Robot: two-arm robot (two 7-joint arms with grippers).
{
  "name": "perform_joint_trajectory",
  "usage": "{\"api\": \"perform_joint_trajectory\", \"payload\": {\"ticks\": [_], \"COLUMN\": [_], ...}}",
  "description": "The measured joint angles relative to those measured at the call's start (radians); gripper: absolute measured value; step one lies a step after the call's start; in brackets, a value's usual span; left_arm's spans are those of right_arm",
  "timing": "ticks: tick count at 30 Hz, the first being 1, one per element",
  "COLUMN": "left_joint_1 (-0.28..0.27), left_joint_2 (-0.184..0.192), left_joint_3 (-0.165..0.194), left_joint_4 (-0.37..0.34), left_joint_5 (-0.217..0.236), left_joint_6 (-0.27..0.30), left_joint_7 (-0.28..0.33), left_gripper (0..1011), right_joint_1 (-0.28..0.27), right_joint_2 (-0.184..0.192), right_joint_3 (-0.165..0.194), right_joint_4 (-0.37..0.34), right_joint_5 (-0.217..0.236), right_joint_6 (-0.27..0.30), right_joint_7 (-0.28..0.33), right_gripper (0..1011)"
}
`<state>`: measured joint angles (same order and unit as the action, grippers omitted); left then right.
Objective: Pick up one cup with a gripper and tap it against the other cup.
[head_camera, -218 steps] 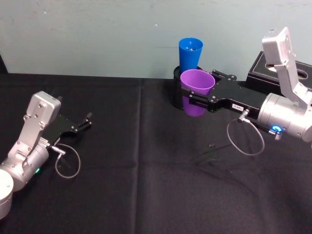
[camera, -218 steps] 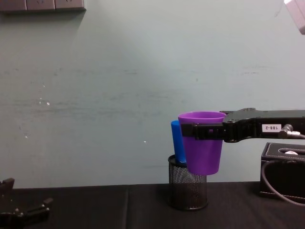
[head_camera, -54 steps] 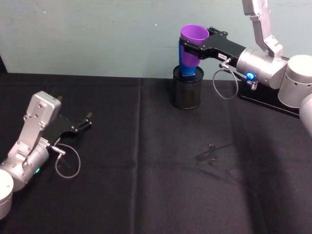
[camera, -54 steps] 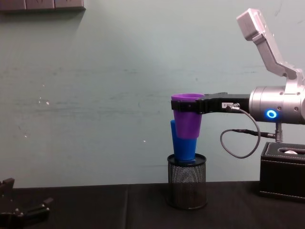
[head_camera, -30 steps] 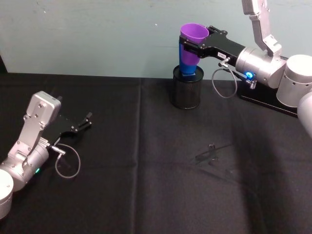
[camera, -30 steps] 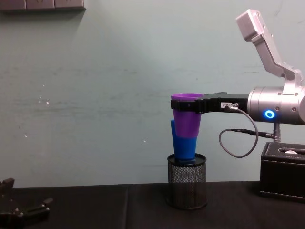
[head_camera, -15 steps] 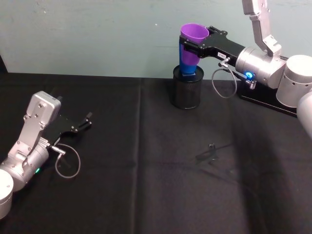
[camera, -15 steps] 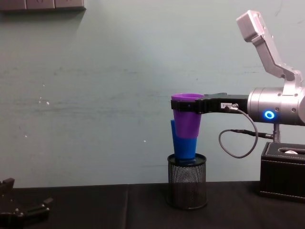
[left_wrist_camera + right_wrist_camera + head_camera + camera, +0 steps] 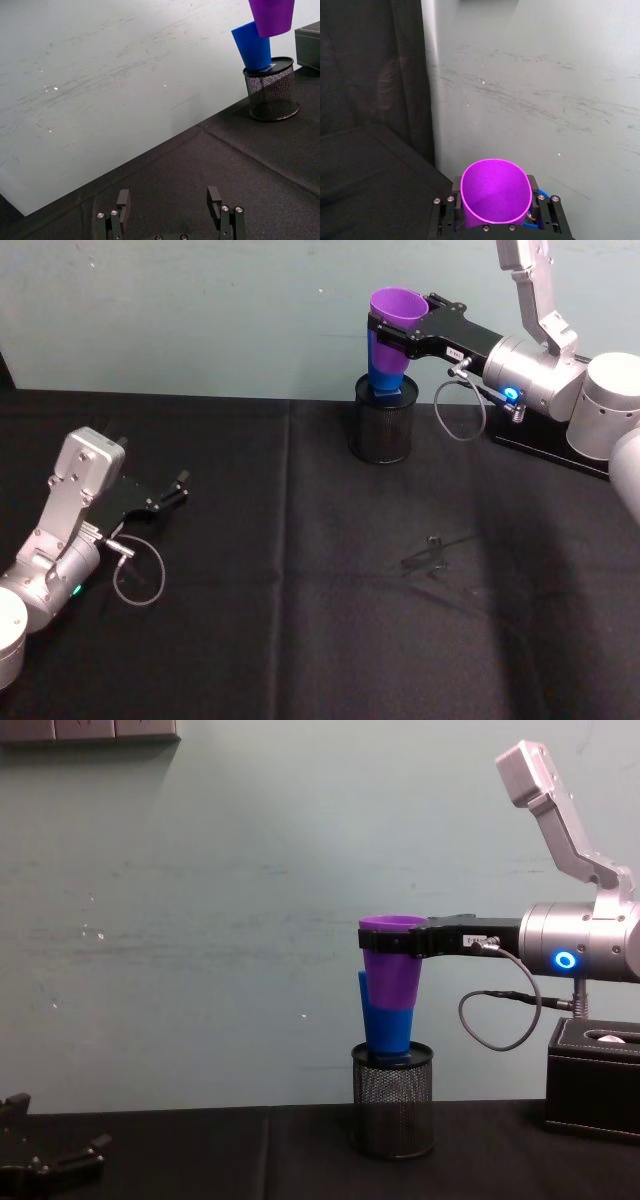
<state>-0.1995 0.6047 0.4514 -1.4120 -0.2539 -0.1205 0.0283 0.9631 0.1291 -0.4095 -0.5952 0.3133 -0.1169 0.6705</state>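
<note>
my right hand (image 9: pixel 392 336) gripped the purple cup (image 9: pixel 398 308) above the holder (image 9: pixel 380 430), base at the blue cup (image 9: pixel 383 376) on top of it; left hand (image 9: pixel 166 498) lay open well to its left.

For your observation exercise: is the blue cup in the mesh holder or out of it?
Out: the blue cup stands with its base on the closed top of the mesh holder.

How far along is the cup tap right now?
Done: the right tool has the purple cup clamped and held aloft. In hand: it hangs against the blue cup on top of the mesh holder; contact looks likely but unconfirmed. Left: confirming the tap. The left tool rests open on the table.
</note>
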Motion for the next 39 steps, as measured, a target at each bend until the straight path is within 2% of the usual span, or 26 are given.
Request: {"api": "perform_joint_trajectory", "payload": {"ticks": [39], "left_joint_1": [0.0], "left_joint_2": [0.0], "left_joint_3": [0.0], "left_joint_4": [0.0], "left_joint_5": [0.0], "left_joint_6": [0.0], "left_joint_7": [0.0], "left_gripper": [1005], "right_joint_1": [-0.001], "right_joint_2": [0.001], "right_joint_3": [-0.001], "right_joint_4": [-0.001], "right_joint_5": [0.0], "right_joint_6": [0.001], "right_joint_7": [0.0], "right_gripper": [738]}}
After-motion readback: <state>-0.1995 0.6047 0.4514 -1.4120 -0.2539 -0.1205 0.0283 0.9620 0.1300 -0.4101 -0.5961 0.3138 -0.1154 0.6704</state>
